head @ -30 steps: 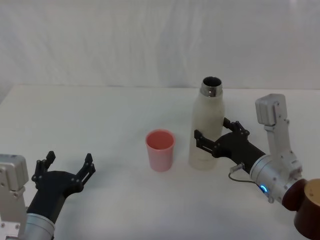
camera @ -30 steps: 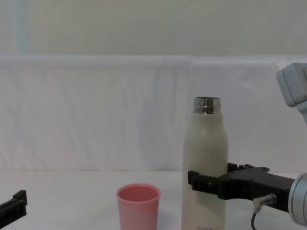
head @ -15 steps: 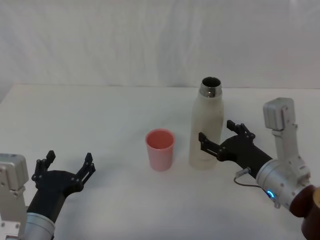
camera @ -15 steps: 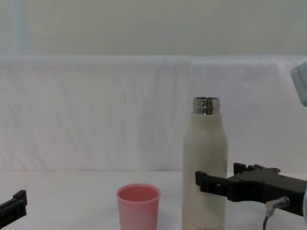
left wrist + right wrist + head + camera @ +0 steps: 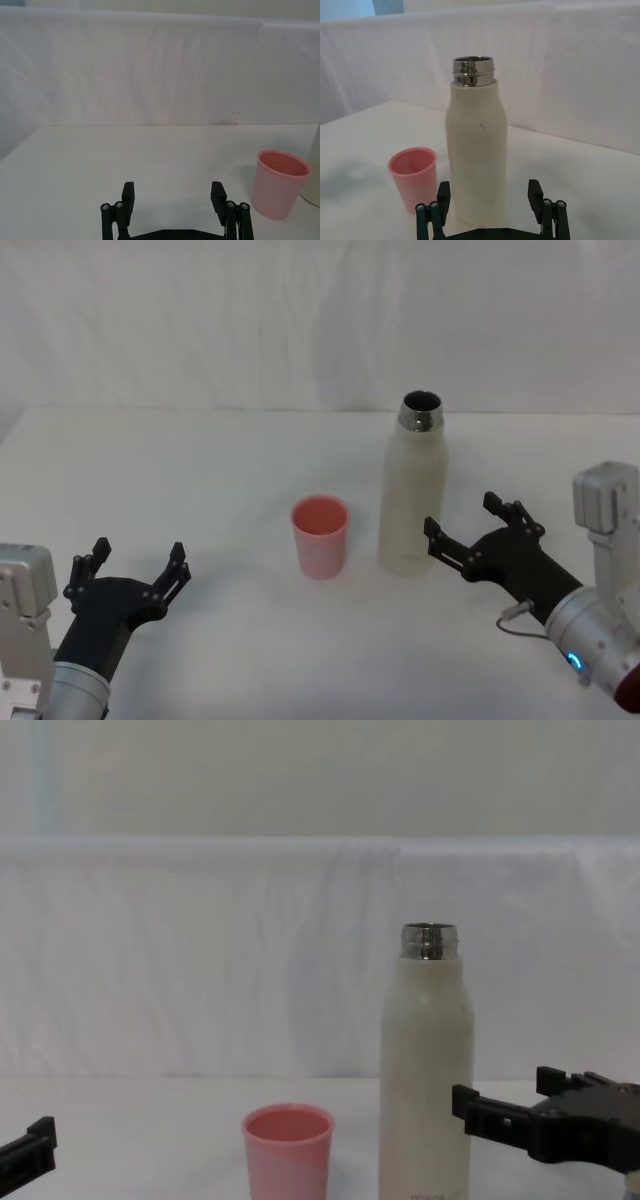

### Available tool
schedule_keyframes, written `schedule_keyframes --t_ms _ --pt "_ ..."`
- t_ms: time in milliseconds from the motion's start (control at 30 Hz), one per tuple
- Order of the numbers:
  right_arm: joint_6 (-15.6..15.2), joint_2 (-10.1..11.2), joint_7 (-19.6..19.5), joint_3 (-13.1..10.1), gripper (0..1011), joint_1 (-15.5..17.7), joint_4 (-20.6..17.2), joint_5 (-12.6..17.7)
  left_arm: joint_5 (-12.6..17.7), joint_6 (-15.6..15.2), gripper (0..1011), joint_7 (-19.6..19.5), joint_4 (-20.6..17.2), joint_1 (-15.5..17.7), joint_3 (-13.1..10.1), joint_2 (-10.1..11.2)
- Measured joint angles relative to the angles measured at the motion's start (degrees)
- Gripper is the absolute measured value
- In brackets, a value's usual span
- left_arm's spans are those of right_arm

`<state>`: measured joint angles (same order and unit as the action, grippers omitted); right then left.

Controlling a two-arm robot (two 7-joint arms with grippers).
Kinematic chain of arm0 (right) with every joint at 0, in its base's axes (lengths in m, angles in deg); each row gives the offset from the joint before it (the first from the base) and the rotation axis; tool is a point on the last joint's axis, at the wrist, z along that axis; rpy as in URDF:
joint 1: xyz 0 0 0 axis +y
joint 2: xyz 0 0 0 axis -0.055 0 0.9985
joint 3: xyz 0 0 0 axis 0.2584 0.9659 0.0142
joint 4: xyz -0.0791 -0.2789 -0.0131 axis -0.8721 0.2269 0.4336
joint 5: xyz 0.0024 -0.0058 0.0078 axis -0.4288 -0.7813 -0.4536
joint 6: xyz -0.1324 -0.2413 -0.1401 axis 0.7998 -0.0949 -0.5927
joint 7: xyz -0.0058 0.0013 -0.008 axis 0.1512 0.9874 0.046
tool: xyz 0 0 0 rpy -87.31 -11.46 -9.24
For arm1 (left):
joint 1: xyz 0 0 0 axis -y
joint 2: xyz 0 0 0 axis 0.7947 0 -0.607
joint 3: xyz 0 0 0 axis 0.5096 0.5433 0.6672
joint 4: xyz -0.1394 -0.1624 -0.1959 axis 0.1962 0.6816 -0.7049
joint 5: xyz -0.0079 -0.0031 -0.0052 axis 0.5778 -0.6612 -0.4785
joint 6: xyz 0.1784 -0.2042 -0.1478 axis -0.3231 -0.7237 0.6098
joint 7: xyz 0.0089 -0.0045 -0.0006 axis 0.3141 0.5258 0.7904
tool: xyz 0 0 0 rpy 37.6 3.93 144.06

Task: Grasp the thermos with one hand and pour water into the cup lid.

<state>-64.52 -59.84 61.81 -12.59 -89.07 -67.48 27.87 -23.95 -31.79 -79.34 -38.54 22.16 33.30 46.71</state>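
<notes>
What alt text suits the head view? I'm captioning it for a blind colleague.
A cream-white thermos stands upright and uncapped on a white table, a pink cup lid beside it. The right gripper sits open next to the thermos, not touching; the left gripper rests open, farther away.

The base of the thermos [image 5: 426, 1060] is cut off by the chest view's bottom edge, so only the top of the grey lettering is seen and it can't be read. The cup lid [image 5: 288, 1148] is cropped there too. In the left wrist view, just a sliver of the thermos is caught at the frame edge. The right end effector [image 5: 490, 198] is clipped at its base in its own wrist view. Whatever's inside the thermos isn't visible.
</notes>
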Motion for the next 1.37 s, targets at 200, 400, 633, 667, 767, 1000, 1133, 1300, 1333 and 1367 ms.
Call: schedule_keyframes --t_ms 200,400,633,667,767,1000,1133,1300,1333,1367 --pt "1.89 -0.11 -0.03 0.43 1000 1.66 -0.47 -0.38 0.0 0.0 1001 0.0 0.0 0.0 0.0 0.0" --pt "3.92 -1.21 -0.13 1.68 1000 2.06 0.46 -1.75 0.0 0.0 1001 0.0 0.0 0.0 0.0 0.0" --pt "5.19 -2.86 0.57 3.45 1000 1.44 2.2 -2.49 0.0 0.0 1001 0.0 0.0 0.0 0.0 0.0" --pt "5.27 -2.99 0.68 3.61 1000 1.37 2.37 -2.52 0.0 0.0 1001 0.0 0.0 0.0 0.0 0.0" --pt "5.64 -3.57 1.09 4.24 1000 1.04 3.23 -2.59 0.0 0.0 1001 0.0 0.0 0.0 0.0 0.0" --pt "5.76 -3.76 1.25 4.42 1000 0.92 3.51 -2.62 0.0 0.0 1001 0.0 0.0 0.0 0.0 0.0" --pt "5.72 -3.69 1.22 4.34 1000 0.99 3.38 -2.62 0.0 0.0 1001 0.0 0.0 0.0 0.0 0.0" --pt "5.69 -3.62 1.2 4.28 1000 1.03 3.3 -2.62 0.0 0.0 1001 0.0 0.0 0.0 0.0 0.0" --pt "5.68 -3.6 1.19 4.26 1000 1.03 3.27 -2.63 0.0 0.0 1001 0.0 0.0 0.0 0.0 0.0" --pt "5.68 -3.6 1.19 4.26 1000 1.04 3.26 -2.62 0.0 0.0 1001 0.0 0.0 0.0 0.0 0.0"
